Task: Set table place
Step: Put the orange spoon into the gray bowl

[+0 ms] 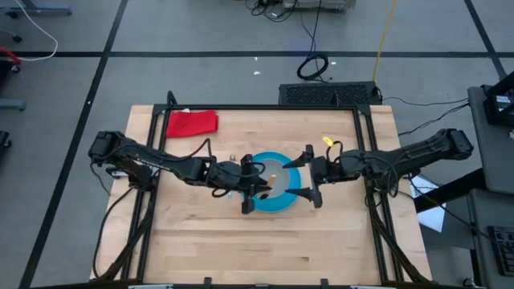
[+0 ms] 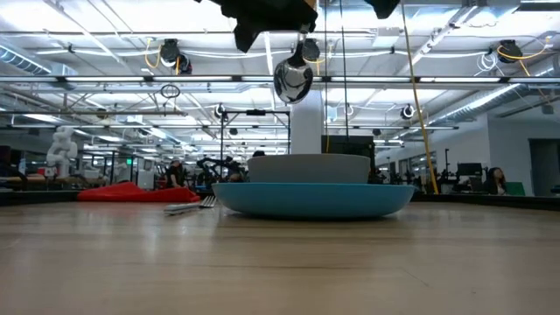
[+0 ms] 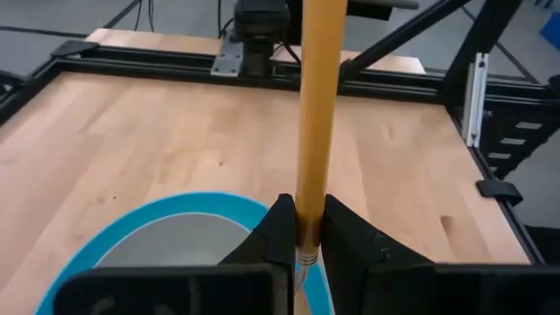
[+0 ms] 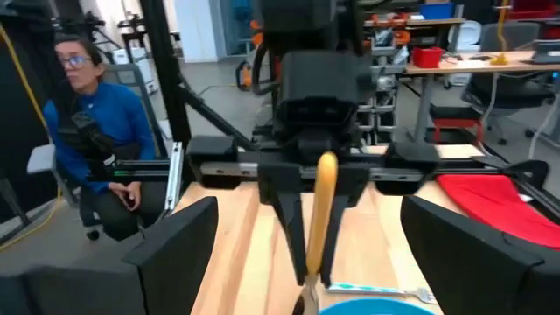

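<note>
Overhead, we count one blue plate (image 1: 277,193) on the table (image 1: 265,249), one grey bowl (image 2: 308,168) sitting in it, one fork (image 2: 188,206) lying beside the plate, and one spoon (image 3: 315,114). Our left gripper (image 3: 302,232) is clamped on the spoon's orange handle above the bowl. Our right gripper (image 1: 309,178) hovers at the plate's far side, fingers spread wide and empty. One red cloth (image 1: 191,123) lies at a corner.
</note>
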